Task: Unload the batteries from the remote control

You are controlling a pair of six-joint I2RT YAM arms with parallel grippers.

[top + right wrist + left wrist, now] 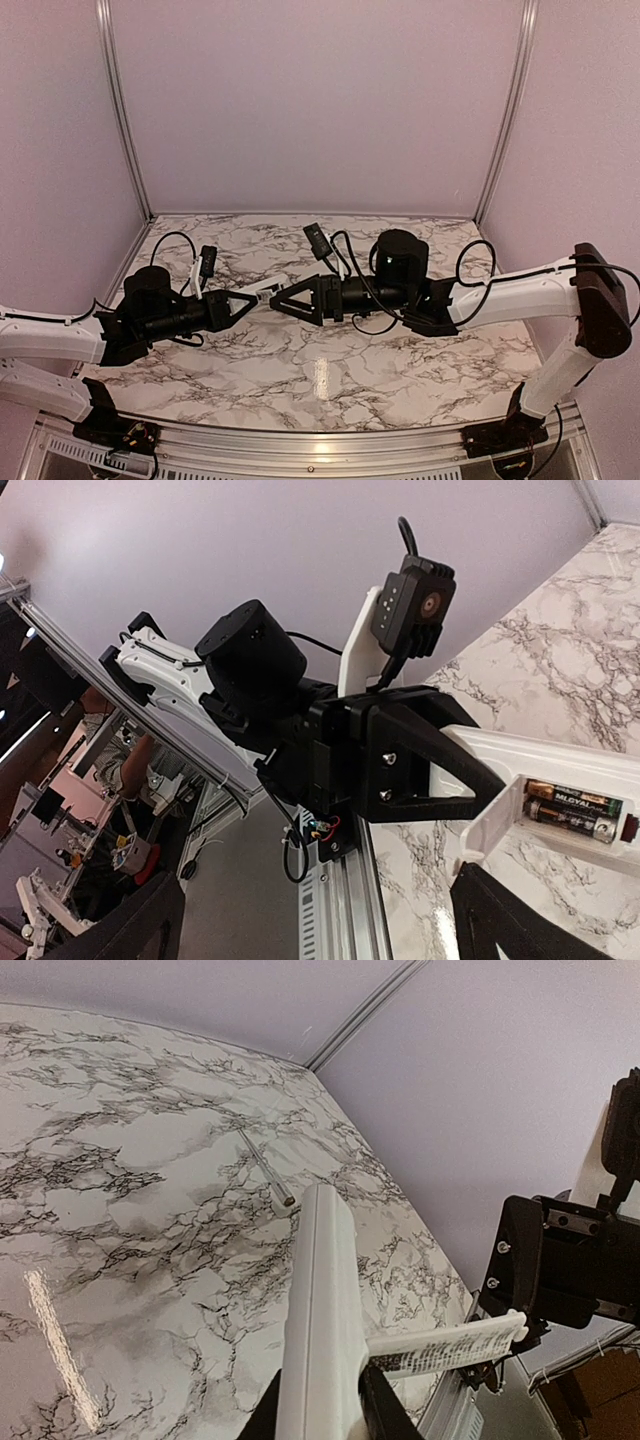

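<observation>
Clamping the remote control (322, 1290) near one end, the left gripper (325, 1420) holds it above the marble table (120, 1210), between the two arms. Its white lid (450, 1345), printed with small text, juts sideways toward the right gripper (278, 300), whose fingers stand spread apart with nothing between them (whether a fingertip touches the lid I cannot tell). Two batteries (570, 810) lie side by side in the open compartment, just beside a red recess (630, 828). The step in hand looks like extraction: the bay is exposed, and neither cell is out yet. The next move likely calls for a right fingertip to hook one battery's end and lever it free while the left arm keeps the remote steady. A thin grey rod (262, 1163) lies on the table, well apart.
</observation>
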